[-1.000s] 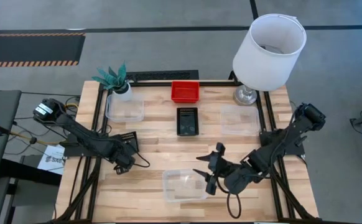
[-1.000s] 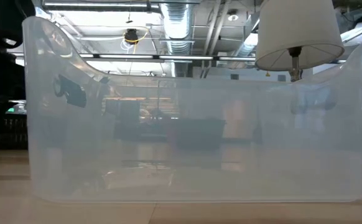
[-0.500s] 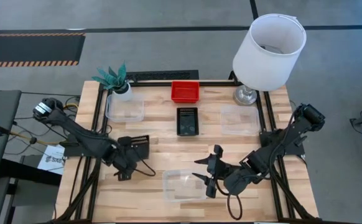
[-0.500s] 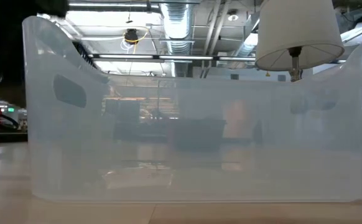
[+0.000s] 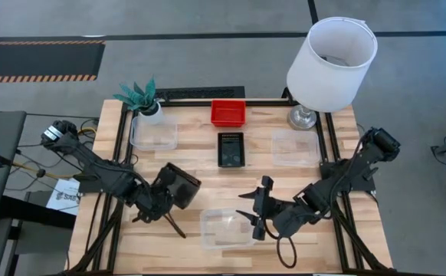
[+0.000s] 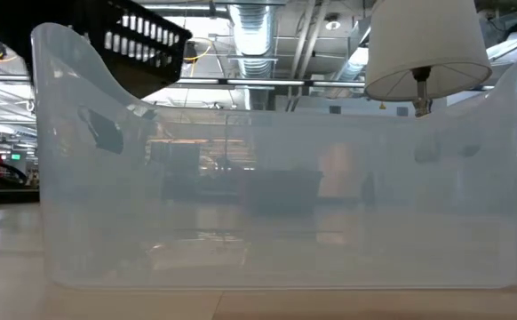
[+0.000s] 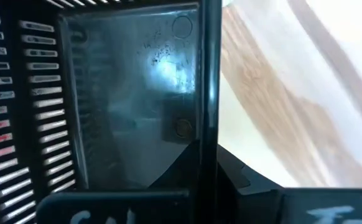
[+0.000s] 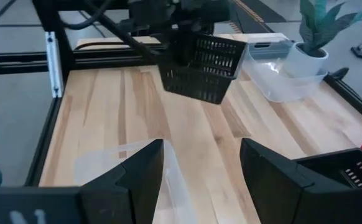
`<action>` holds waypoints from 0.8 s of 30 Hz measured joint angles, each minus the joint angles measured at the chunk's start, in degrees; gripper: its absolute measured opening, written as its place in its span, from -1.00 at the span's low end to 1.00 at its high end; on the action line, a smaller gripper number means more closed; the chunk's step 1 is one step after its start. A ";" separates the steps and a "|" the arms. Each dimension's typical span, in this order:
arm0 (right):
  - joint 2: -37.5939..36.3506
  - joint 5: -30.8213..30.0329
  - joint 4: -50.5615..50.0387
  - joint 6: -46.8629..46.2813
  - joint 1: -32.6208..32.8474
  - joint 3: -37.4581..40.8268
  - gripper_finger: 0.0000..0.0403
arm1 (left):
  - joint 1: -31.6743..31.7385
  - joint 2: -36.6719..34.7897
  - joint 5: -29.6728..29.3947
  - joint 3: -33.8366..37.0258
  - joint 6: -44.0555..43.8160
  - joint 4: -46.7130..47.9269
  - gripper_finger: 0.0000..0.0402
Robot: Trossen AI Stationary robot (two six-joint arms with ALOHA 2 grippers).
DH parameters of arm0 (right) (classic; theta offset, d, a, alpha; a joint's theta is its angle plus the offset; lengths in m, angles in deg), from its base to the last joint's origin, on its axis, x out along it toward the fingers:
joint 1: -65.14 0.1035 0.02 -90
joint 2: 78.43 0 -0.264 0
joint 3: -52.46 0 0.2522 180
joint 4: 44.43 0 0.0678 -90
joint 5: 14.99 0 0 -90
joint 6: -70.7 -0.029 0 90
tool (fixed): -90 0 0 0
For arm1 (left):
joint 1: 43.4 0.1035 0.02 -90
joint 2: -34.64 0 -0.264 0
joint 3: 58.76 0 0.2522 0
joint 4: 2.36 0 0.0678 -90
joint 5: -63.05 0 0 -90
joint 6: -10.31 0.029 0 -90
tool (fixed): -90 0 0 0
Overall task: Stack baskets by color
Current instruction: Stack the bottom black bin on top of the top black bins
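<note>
My left gripper [image 5: 166,197] is shut on a black basket [image 5: 180,185] and holds it above the table's left half. In the right wrist view that basket [image 8: 203,67] hangs in the air. My right gripper [image 5: 247,207] stands open over the right end of a clear basket [image 5: 224,228] at the near edge, touching nothing. That clear basket fills the low view [image 6: 276,178]. A red basket [image 5: 228,113], a second black basket [image 5: 231,149] and two more clear baskets [image 5: 154,133] [image 5: 295,147] rest flat on the table farther back. My left gripper holds the black basket by the upper edge of one wall [image 8: 176,43], coming at it from above and pointing steeply down. The basket hangs tilted below the fingers, clear of the table, its slotted wall [image 8: 215,56] toward the right arm. The wrist view shows the basket close up, with slots down the left side.
A white lamp [image 5: 330,57] stands at the far right corner and a small potted plant [image 5: 140,96] at the far left, beside the clear basket there. Bare wood lies between the held basket and the baskets in the middle.
My left gripper has risen and gone toward the table's middle, rolling its wrist. The black basket, which lay on the table's left part, is lifted clear and has tipped to a slant. My right gripper has kept its place, open.
</note>
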State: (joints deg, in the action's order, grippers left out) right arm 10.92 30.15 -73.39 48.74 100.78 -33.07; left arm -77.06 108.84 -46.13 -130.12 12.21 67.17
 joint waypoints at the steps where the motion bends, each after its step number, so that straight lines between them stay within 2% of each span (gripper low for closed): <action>1: -0.06 0.02 0.07 0.00 -0.54 0.00 0.15 | 0.37 0.00 -1.08 0.00 1.15 -0.31 -1.00; 5: -0.11 0.09 1.07 -1.86 -4.87 -0.07 0.15 | 1.90 0.00 -4.83 0.00 3.72 -1.30 -1.00; 12: -0.06 9.08 3.94 -3.94 -15.09 -0.07 0.15 | 3.90 0.00 -5.37 0.00 8.60 -3.72 -1.00; 18: -0.06 11.70 11.76 -3.20 -21.86 -0.07 0.15 | 4.83 0.00 -5.34 0.00 9.67 -4.06 -1.00; 24: 2.18 22.15 12.85 -8.64 -29.04 -2.75 0.15 | 5.97 0.00 -5.14 0.00 11.42 -4.33 -1.00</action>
State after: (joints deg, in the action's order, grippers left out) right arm 13.10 52.29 -60.54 40.10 71.74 -35.82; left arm -71.09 108.84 -51.27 -130.12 23.63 62.84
